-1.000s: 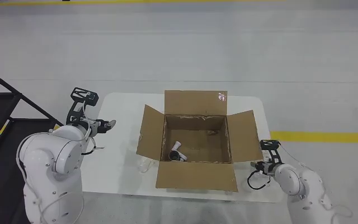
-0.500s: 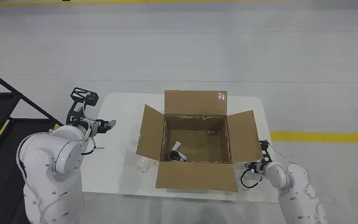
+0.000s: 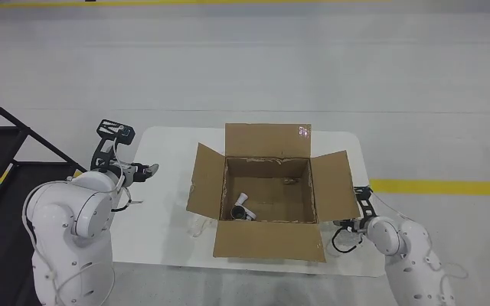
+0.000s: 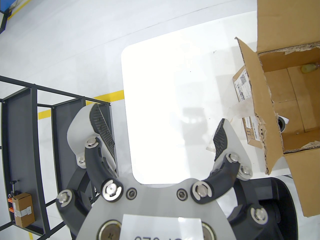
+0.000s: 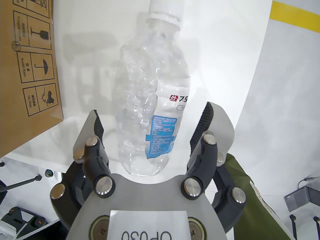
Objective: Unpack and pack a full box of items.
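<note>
My right wrist view gives me the close detail: a clear bottle (image 5: 150, 81) lies on the white table (image 5: 225, 38), white cap pointing away from my palm and base towards it, just beside the box's outer flap (image 5: 27, 51). My right gripper (image 5: 152, 112) straddles its labelled lower half, fingers (image 5: 98, 126) spread wide with a gap on each side, touching nothing.

From above that spot is too small to read. There I see the box (image 3: 268, 229) standing open in the middle of the table, all four flaps folded out, a white item (image 3: 242, 205) near its front left corner and a small yellowish thing (image 3: 291, 181) by the far wall. My right arm is tucked low at the table's front right corner, wrist (image 3: 358, 222) close against the right flap.

My left gripper (image 4: 158, 116) hangs over the table's left edge, fingers wide and empty, well apart from the box, with a dark rack (image 4: 20, 116) beside it.
</note>
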